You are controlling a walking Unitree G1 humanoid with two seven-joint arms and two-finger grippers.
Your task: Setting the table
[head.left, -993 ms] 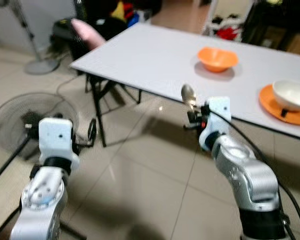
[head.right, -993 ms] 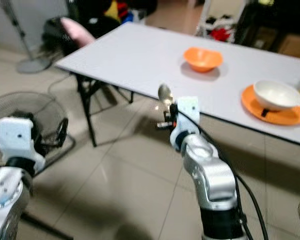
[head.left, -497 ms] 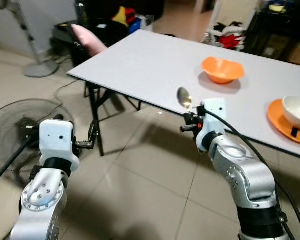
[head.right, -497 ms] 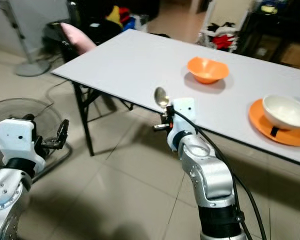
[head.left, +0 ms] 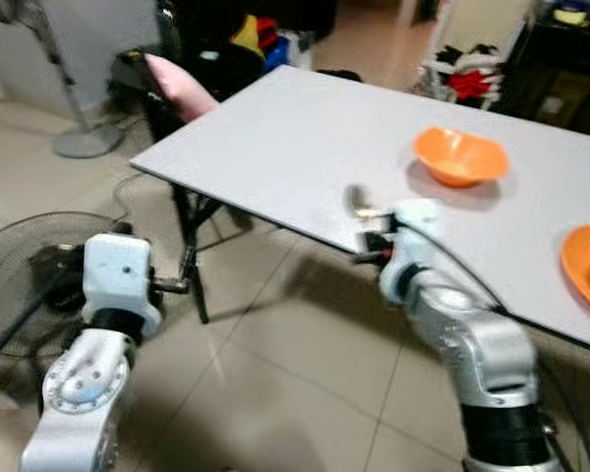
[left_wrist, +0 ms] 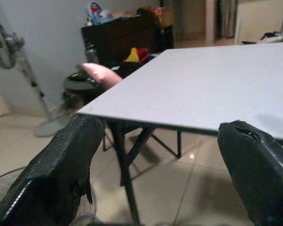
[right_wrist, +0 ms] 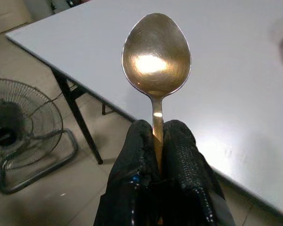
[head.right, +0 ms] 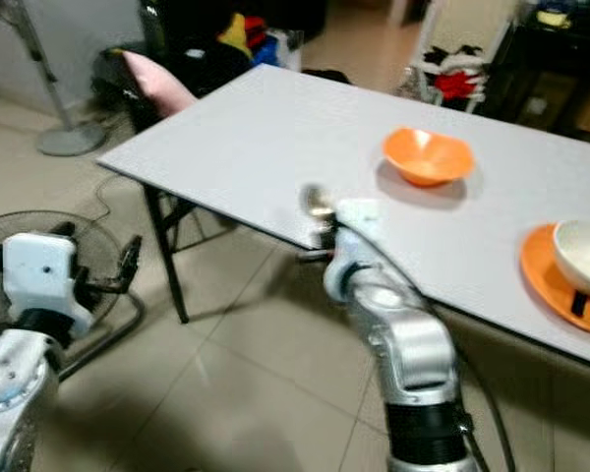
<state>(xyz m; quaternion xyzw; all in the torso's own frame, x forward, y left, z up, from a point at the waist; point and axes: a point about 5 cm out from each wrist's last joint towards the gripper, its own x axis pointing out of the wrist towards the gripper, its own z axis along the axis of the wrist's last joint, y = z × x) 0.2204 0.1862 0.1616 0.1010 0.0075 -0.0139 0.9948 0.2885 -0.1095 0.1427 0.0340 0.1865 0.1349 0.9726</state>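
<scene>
The right gripper (right_wrist: 156, 155) has its two black fingers pressed together on the handle of a metal spoon (right_wrist: 155, 56), which points forward, nearly level, with its bowl beyond the fingertips, held just at the near edge of the grey table (head.left: 305, 147). On that table an orange bowl (head.left: 459, 155) sits toward the far side, and to the right an orange plate (head.right: 560, 280) carries a white bowl (head.right: 585, 254) — both well apart from the spoon. The left gripper (left_wrist: 155, 183) is spread wide and empty, held above tabletop height beside the table's corner, near a floor fan (head.left: 25, 265).

The head views are blurred, so the robot is probably in motion, which makes the approach the risky part. The pinch is only on the thin handle; a jolt against the table edge could twist the spoon in the fingers or knock it to the tiled floor (head.left: 305, 374). The place setting lies far to the right, so a long reach could sweep the arm's cable into the orange bowl — or leave the spoon set down away from the plate
</scene>
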